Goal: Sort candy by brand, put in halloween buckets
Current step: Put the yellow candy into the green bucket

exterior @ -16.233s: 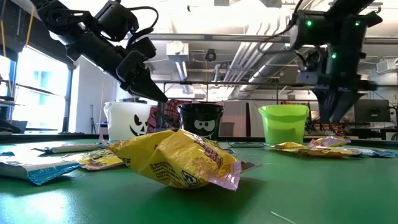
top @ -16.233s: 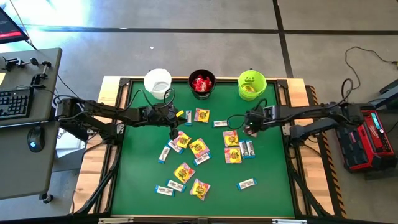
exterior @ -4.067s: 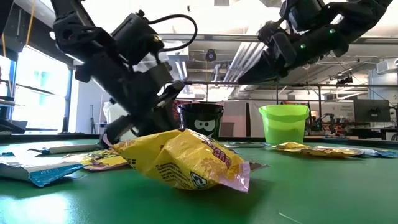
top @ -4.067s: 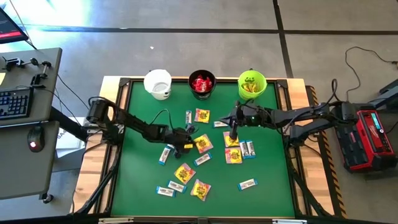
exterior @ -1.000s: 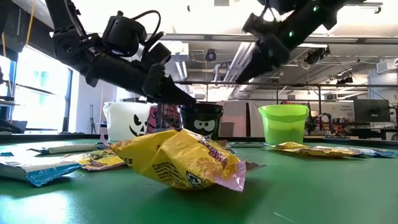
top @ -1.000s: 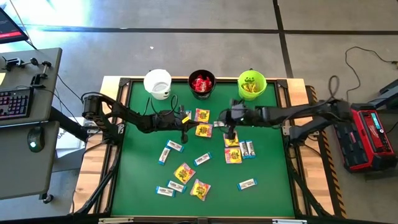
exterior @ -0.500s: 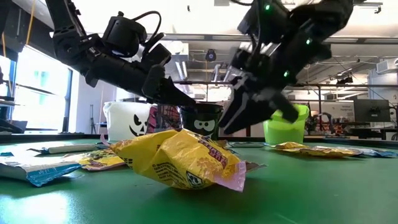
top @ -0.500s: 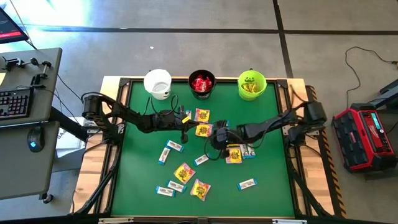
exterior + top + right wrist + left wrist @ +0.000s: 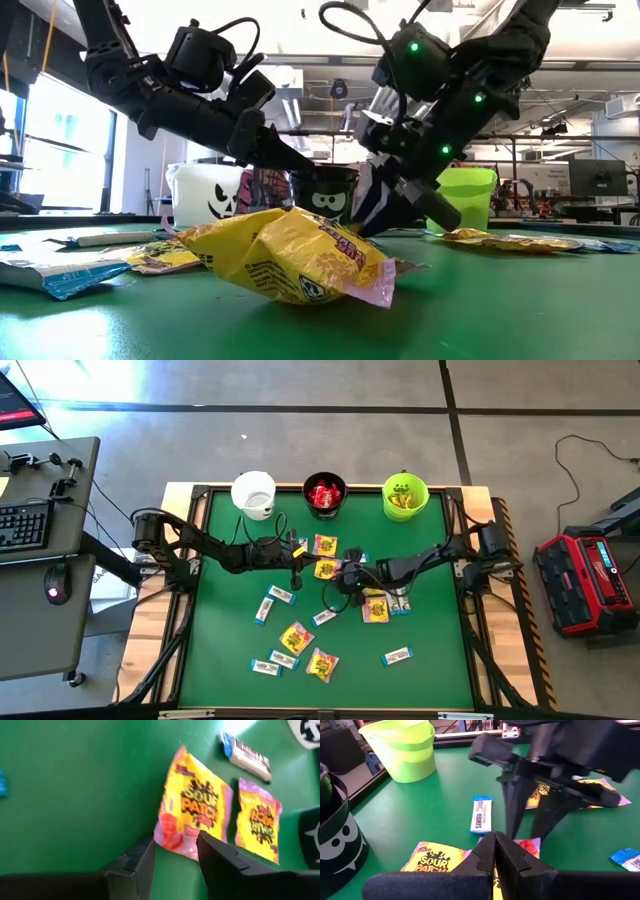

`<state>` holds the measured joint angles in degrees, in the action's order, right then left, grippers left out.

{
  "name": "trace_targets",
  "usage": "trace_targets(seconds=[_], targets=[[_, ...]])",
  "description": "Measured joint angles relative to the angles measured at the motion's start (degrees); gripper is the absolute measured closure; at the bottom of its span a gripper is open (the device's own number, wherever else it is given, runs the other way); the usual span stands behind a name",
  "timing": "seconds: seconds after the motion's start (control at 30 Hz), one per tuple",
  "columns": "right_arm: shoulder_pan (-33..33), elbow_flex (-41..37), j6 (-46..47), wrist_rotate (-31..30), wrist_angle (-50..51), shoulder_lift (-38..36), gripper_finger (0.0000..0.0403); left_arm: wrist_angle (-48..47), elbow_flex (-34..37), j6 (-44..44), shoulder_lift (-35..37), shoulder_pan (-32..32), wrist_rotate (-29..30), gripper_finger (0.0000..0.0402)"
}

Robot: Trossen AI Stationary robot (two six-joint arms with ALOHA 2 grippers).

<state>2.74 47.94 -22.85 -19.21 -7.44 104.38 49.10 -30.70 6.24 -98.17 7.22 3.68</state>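
Worktop (image 9: 220, 650): green mat, dark frame.
White pail (image 9: 254, 493): far edge, left of three; looks empty from above.
Black pail (image 9: 324, 493): far edge, middle; red packets inside.
Green pail (image 9: 405, 495): far edge, right; yellow packets inside.
Left gripper (image 9: 297, 576): mid-worktop, left of centre, fingers closed w/ nothing seen between them; tips just beside yellow packet (image 9: 326, 568).
Right gripper (image 9: 340, 586): centre, low over mat, jaws apart, nothing held; tips at edge of that yellow packet, seen close in right wrist view (image 9: 196, 815).
Yellow-pink candy, other: one near black pail (image 9: 324, 544); two by right arm (image 9: 376, 608); two on near half (image 9: 296, 637), (image 9: 320, 664).
White-blue bars: one between arms toward the pails (image 9: 481, 815); loose on left-centre (image 9: 280, 595), (image 9: 265, 609), (image 9: 324, 617); near edge (image 9: 265, 667), (image 9: 284, 658), (image 9: 397, 655).
Red candy: none loose on mat; all in black pail.
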Motion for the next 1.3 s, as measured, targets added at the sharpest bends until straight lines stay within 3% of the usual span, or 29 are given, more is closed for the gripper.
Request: trace_targets(seconds=[0.33, 0.6, 0.83, 1.0, 1.3], targets=[[-4.6, 0.0, -1.0, 6.1, -0.4, 0.0, 0.0275, 0.1, 0.0, -0.2, 0.0, 0.0, 1.4, 0.0401], [-5.1, 0.0, 3.7, 5.8, -0.6, 0.0, 0.0392, 0.1, 0.0, -0.6, 0.0, 0.0, 1.5, 0.0401], [-4.7, 0.0, 10.8, 5.6, -1.3, 0.0, 0.04, 0.2, 0.0, -1.9, 0.0, -0.1, 1.6, 0.0401], [-5.3, 0.0, 16.4, 1.8, -3.0, -0.6, 0.0402, 0.7, 0.0, -3.2, 0.0, -0.1, 1.6, 0.0401], [-5.6, 0.0, 19.6, -1.6, 0.7, -8.2, 0.0402, 0.7, 0.0, -3.1, 0.0, 0.0, 3.6, 0.0401]])
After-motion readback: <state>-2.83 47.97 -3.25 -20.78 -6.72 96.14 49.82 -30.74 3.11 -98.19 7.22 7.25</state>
